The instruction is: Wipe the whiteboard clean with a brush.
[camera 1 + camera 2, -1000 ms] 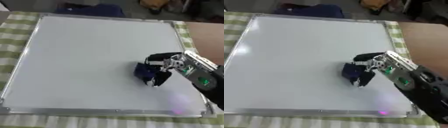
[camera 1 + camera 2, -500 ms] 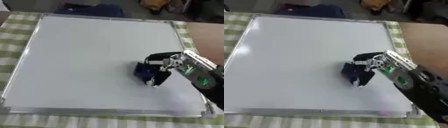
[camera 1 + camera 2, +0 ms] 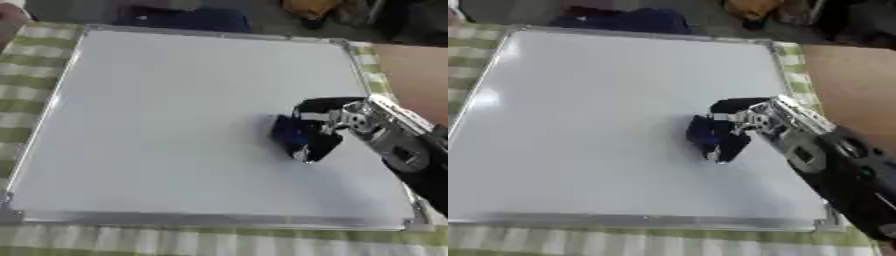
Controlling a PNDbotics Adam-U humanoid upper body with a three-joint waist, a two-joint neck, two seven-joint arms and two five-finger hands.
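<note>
A large whiteboard (image 3: pixel 166 125) with a metal frame lies flat on a green checked cloth. Its surface looks white, with no marks that I can make out. My right hand (image 3: pixel 328 122) comes in from the right and is over the board's right-middle part, fingers curled round a dark blue brush (image 3: pixel 290 134) that rests on the board. The left hand shows in neither view.
A dark blue object (image 3: pixel 179 17) lies just beyond the board's far edge. A brown surface (image 3: pixel 416 70) lies to the right of the board. The checked cloth (image 3: pixel 26 75) shows along the left and near edges.
A faint purple reflection near the board's lower right corner one second ago is gone now. The right hand and the brush have barely moved.
</note>
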